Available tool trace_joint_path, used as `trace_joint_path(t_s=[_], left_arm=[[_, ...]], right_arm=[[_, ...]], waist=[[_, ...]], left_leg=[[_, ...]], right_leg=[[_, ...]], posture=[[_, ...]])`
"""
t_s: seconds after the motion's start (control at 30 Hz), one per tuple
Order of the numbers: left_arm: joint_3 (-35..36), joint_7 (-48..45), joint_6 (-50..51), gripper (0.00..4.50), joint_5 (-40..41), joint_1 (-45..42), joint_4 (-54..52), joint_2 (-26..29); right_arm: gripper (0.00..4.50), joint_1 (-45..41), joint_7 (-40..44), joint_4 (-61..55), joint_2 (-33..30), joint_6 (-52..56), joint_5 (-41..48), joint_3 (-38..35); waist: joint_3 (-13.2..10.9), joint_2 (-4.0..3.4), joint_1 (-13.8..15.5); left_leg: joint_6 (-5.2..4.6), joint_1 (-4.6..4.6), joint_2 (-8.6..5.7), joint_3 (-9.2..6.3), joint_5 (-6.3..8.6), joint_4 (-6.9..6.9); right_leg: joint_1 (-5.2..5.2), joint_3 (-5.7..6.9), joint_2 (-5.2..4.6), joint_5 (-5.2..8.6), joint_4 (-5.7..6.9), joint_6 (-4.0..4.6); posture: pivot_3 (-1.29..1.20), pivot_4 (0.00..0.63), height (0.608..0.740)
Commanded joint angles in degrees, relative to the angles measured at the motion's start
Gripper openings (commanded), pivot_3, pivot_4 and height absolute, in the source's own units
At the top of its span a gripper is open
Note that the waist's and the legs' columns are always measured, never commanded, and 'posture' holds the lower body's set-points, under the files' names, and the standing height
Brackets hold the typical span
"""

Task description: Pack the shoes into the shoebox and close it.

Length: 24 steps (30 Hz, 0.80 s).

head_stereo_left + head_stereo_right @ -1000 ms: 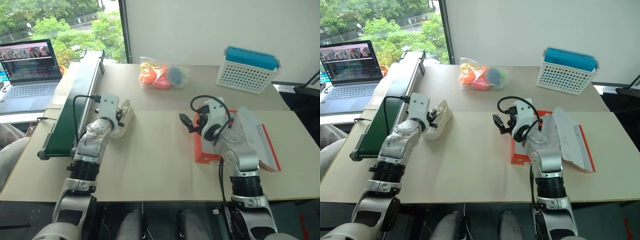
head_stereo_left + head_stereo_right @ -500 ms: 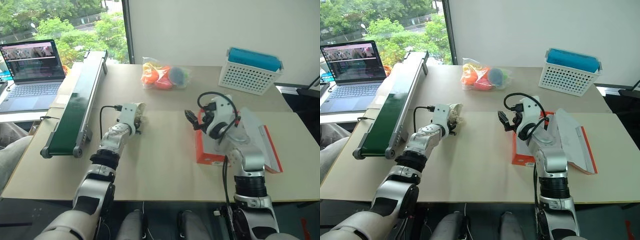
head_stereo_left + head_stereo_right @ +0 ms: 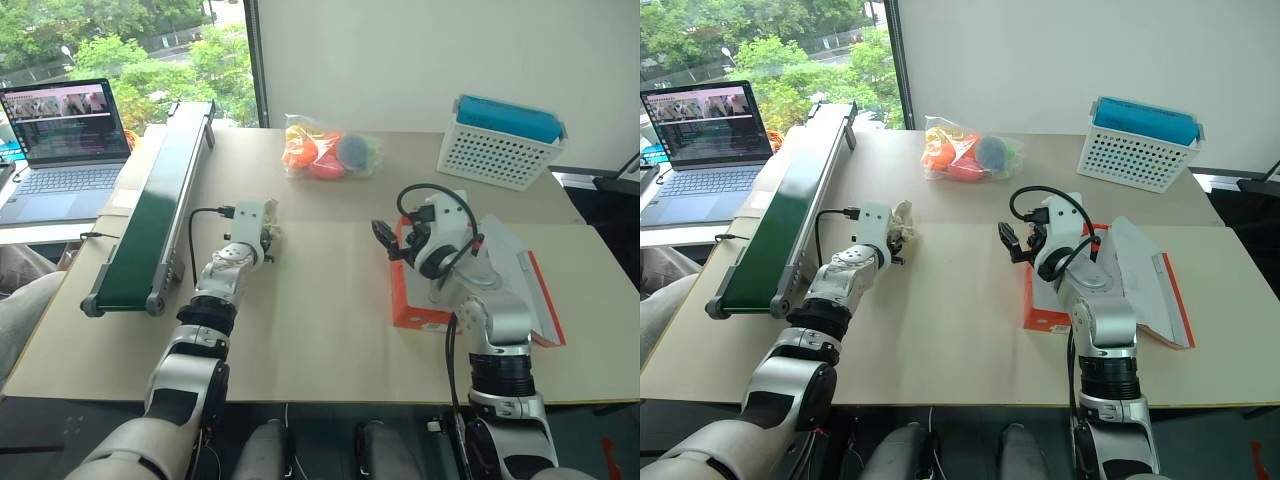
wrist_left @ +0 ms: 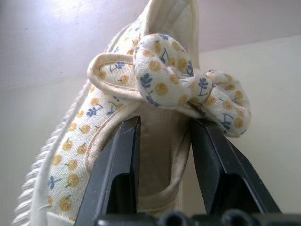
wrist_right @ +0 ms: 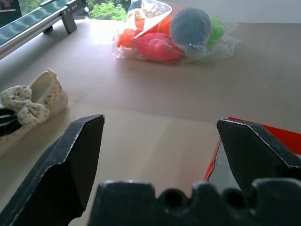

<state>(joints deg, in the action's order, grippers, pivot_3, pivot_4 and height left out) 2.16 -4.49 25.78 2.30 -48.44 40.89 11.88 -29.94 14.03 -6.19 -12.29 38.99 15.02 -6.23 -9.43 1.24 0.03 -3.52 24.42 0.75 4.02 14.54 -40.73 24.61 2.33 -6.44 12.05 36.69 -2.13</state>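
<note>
Since one second ago, the left arm has been lowered, and the shoe (image 4: 155, 94) has been carried down beside the green conveyor (image 3: 150, 215). Nearest, the shoebox (image 3: 425, 300) is seen on the table (image 3: 320, 330), orange-red cardboard with the hinged lid (image 3: 520, 285) laid open to the right and white paper inside. The right gripper (image 3: 383, 240) is held level above the near left edge of the box, its black fingers spread wide with nothing between them. Farther on the left, the left gripper (image 3: 902, 228) is closed partly on the shoe: a cream fabric shoe, printed with small yellow and blue flowers, with a padded bow and a ribbed pale sole. At the far side, a bag of coloured balls (image 3: 325, 150) and a white perforated basket (image 3: 497, 140) are placed.
</note>
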Motion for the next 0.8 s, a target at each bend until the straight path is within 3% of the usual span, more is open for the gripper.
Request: trace_joint_path(t_s=[0.03,0.17,0.33,0.6,0.8], left_arm=[[1.21,1.48,-2.47,1.69,-0.34,0.18,-4.08,0.41],[1.20,1.94,-4.09,2.66,-1.12,1.00,-6.88,1.26],[0.70,1.64,-2.43,4.47,-1.81,2.15,-10.64,2.24],[0.65,1.15,0.47,4.47,-1.80,3.17,-8.79,1.04],[0.09,4.02,-4.78,4.47,-4.02,-1.88,5.22,-0.49]], right_arm=[[4.50,-0.09,0.00,-1.92,0.11,-0.60,1.17,-0.82],[4.50,0.05,0.01,-1.75,0.17,-0.68,1.03,-0.71],[4.50,0.36,0.06,-1.69,0.28,-0.64,0.86,-0.44],[4.50,0.45,-0.02,-1.56,0.51,-0.71,0.87,-0.44],[4.50,1.94,-0.03,-2.07,0.05,-0.46,1.14,-1.51]], waist=[[0.00,0.00,0.00],[0.00,0.00,-0.01],[0.00,0.00,0.00],[0.00,0.00,-0.13],[0.00,0.00,-0.06]], left_leg=[[0.00,0.00,0.00,0.00,0.00,0.00],[0.01,0.03,0.01,0.00,0.00,0.00],[0.02,0.21,0.00,0.00,-0.01,-0.01],[0.05,0.37,0.00,0.03,-0.03,-0.01],[0.04,0.37,-0.02,0.02,-0.03,-0.03]], right_leg=[[0.00,0.00,0.00,0.00,0.00,0.00],[0.04,0.00,0.00,0.00,0.00,0.00],[0.22,0.00,0.00,0.00,0.03,0.00],[0.40,-0.02,0.01,0.00,0.08,0.00],[0.41,-0.01,0.02,0.00,0.07,0.00]], posture=[[0.00,0.150,0.705],[0.00,0.150,0.705],[0.00,0.150,0.705],[0.00,0.150,0.705],[0.00,0.150,0.705]])
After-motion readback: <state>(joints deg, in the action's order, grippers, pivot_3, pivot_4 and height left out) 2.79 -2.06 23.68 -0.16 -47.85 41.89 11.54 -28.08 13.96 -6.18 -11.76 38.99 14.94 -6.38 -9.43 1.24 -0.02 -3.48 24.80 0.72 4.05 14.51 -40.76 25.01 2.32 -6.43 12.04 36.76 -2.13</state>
